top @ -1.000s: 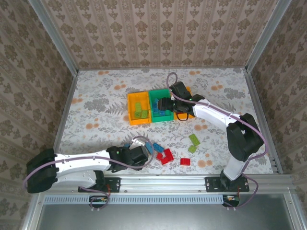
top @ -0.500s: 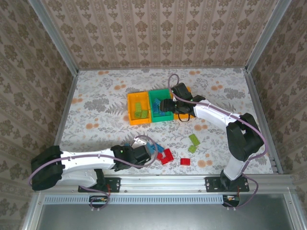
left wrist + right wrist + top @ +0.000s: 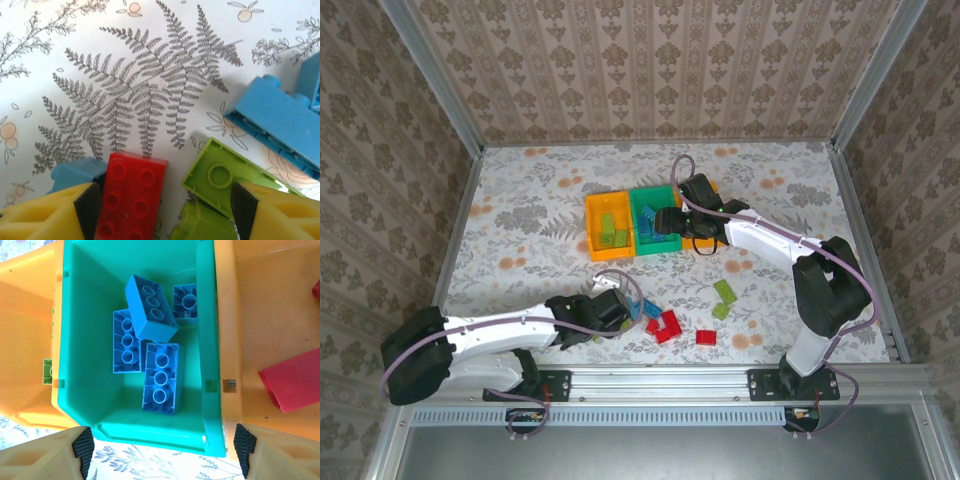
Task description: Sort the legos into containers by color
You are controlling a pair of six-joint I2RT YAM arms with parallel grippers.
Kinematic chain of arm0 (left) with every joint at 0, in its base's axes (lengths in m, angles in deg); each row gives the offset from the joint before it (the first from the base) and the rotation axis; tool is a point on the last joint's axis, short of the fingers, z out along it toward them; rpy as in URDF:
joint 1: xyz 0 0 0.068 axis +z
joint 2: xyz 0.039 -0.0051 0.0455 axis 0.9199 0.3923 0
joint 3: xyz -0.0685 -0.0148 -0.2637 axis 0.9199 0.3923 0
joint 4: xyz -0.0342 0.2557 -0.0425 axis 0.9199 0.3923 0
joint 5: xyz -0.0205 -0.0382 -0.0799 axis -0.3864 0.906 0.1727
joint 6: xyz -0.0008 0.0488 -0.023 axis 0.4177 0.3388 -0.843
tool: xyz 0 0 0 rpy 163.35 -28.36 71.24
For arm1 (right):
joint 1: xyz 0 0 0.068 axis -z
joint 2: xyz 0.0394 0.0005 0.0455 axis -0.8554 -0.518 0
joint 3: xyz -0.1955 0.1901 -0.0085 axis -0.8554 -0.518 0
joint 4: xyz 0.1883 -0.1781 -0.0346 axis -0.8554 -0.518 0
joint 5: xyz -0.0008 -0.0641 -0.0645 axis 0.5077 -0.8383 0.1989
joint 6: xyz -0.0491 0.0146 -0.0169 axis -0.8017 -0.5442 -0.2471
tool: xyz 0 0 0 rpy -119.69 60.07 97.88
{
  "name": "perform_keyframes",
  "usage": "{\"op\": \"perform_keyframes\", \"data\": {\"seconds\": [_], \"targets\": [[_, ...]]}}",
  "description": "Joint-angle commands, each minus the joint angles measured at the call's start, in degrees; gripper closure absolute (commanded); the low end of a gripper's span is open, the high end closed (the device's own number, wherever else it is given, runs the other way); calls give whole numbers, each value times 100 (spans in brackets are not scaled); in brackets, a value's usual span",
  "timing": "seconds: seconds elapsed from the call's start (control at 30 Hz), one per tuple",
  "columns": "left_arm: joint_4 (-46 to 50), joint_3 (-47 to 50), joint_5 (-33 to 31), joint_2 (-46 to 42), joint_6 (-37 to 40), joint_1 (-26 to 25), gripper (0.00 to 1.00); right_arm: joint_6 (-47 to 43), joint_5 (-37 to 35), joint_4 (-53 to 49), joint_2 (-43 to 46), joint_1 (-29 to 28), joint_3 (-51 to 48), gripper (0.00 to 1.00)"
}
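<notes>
Moving above the tabletop, left gripper (image 3: 165, 211) now straddles red lego (image 3: 131, 200) — jaws wide, empty, ready to pick; right gripper (image 3: 162, 445) likewise agape — over green container (image 3: 85, 385).

two orange bins (image 3: 260, 315), one green bin (image 3: 85, 365), four blue bricks (image 3: 161, 377) inside

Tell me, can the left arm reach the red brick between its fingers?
Probably yes: the left gripper hangs open over the red brick, nothing covers it. A green brick lies beside it and may get caught.
</notes>
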Motion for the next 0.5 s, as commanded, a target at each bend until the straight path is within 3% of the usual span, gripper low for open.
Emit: {"op": "perform_keyframes", "data": {"seconds": [0.0,0.47], "targets": [[-252,63,67,-93,302,159,27,-18,1,22,212,34,-39,23],[242,584,258,-1329,-116,247,29,3,9,44,253,40,-135,23]]}}
